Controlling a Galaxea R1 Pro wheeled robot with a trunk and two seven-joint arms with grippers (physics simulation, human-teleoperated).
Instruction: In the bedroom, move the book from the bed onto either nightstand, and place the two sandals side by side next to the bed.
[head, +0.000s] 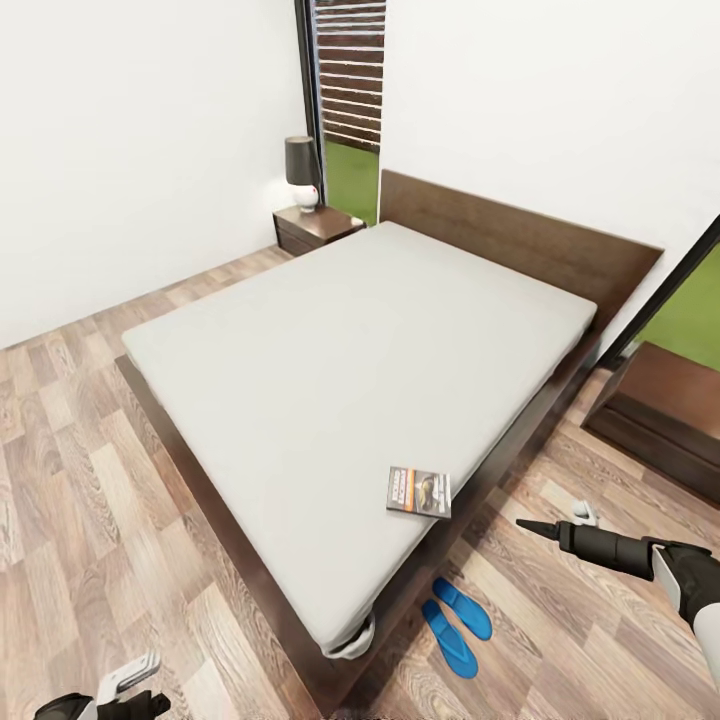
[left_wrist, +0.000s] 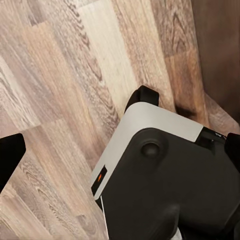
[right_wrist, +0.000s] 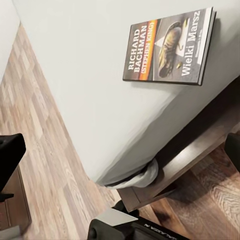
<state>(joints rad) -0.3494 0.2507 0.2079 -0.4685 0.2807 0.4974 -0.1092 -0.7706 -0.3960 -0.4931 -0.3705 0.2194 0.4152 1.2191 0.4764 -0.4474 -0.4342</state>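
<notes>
Lying flat on the bed (head: 330, 350), close to the mattress edge on the robot's right-hand side near the foot corner: the book (head: 419, 491), dark cover with orange band and white lettering, also seen in the right wrist view (right_wrist: 170, 46) with the title side up

Bed: light-grey mattress on a dark brown frame, headboard (head: 520, 240) against the far white wall; one mattress corner droops over the frame at the foot end (right_wrist: 137, 177)

Sandals (head: 455, 622): two bright blue flip-flops on the wooden floor (head: 90, 530), lying close together and roughly parallel, just beside the bed frame below the book's corner of the mattress

Nightstand (head: 312, 228): dark reddish-brown, at the far left side of the headboard, carrying a lamp (head: 301, 172) with dark shade and white base; a second dark wooden cabinet (head: 665, 405) stands on the floor at the right of the bed, well apart from the book

Window with slatted blind (head: 350, 70) behind the lamp, green ground showing below it

Right gripper (head: 560, 522): held above the floor near the bed's right side, just beside the book's edge of the mattress but not touching it; whether its fingers are apart or together cannot be told

Left gripper (head: 130, 685): low at the near left, over bare floor; finger spread cannot be told

Robot base (left_wrist: 165, 175), white and dark grey, shows beneath the left wrist
</notes>
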